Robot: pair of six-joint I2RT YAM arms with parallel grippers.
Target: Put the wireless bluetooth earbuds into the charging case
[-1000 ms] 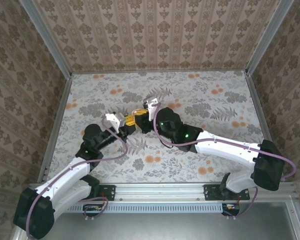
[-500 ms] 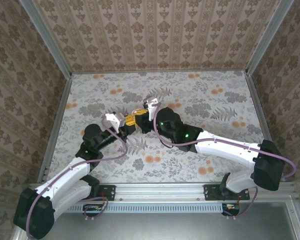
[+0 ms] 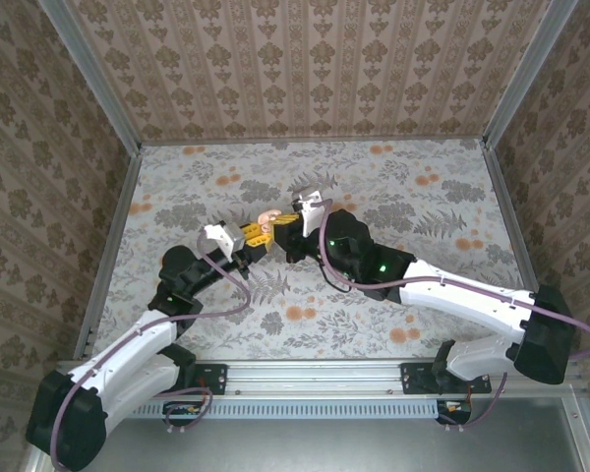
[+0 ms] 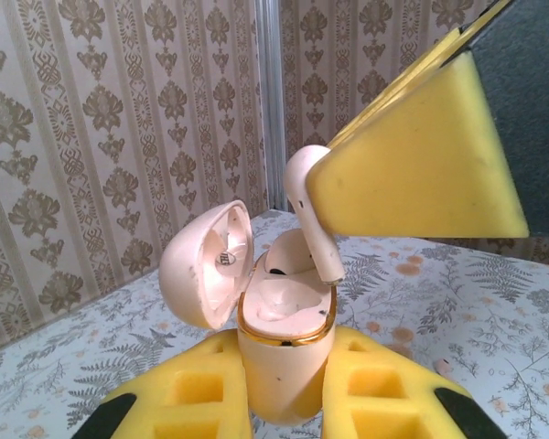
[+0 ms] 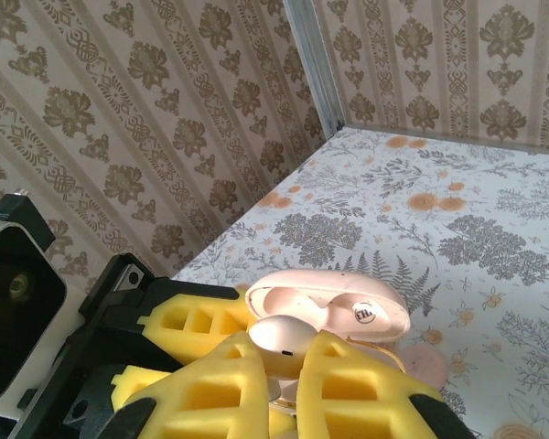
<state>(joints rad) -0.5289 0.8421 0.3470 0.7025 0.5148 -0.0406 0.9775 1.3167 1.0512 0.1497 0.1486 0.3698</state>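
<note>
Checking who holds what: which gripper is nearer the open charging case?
Left. The left gripper is shut on the charging case, gripping its body from below. The right gripper is just above the case's opening, shut on an earbud whose stem points down at it.

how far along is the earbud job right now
Done: the charging case is gripped by the left hand with its lid open. In hand: the right hand pinches an earbud, its stem tip just above the case's opening, not seated. Left: push it home and release. Whether the other earbud is already in, I cannot tell.
</note>
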